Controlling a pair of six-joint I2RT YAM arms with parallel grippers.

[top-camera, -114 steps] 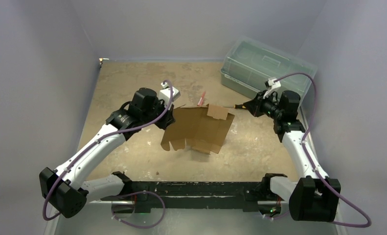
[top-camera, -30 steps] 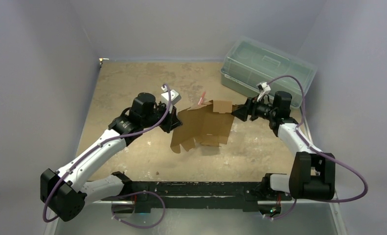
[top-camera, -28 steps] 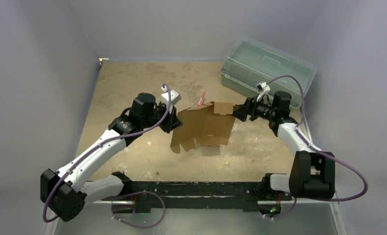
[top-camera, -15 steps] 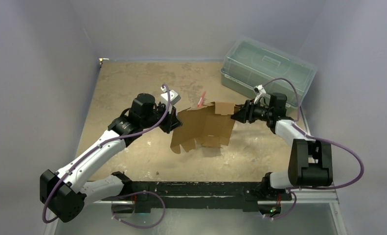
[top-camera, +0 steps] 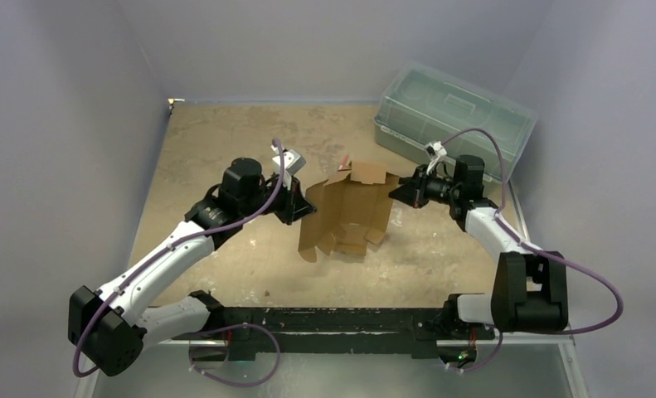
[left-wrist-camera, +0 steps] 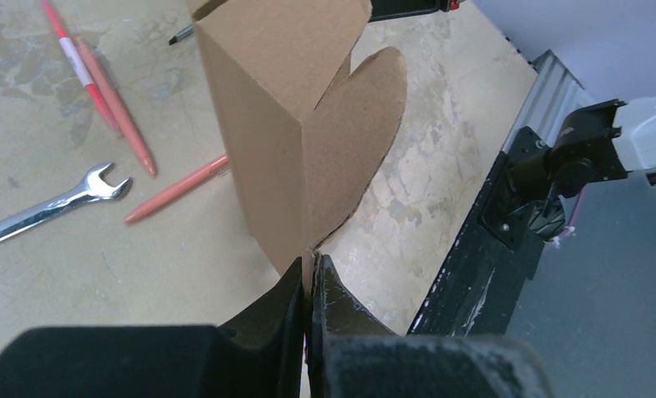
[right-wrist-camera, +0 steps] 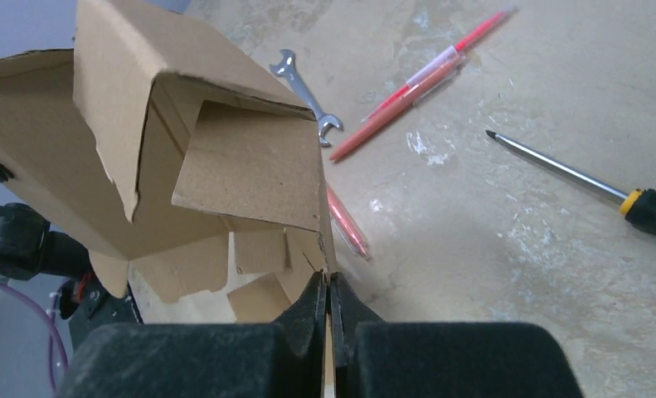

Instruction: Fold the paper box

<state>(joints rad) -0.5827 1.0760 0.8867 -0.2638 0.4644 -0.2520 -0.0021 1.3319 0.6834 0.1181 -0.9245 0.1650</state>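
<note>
The paper box is a brown cardboard die-cut sheet, partly bent along its creases and held off the table between both arms. My left gripper is shut on its left edge; in the left wrist view the card rises upright from the jaws. My right gripper is shut on its right edge; in the right wrist view the sheet folds over with a flap tucked inside.
A translucent green-tinted lidded bin stands at the back right. Under and behind the box lie red pens, a small spanner and a screwdriver. The black rail runs along the near edge.
Both grippers have moved closer together. The sheet has buckled from nearly flat to a narrower, more upright folded shape. The right arm reached in from beside the bin and took the right edge.
</note>
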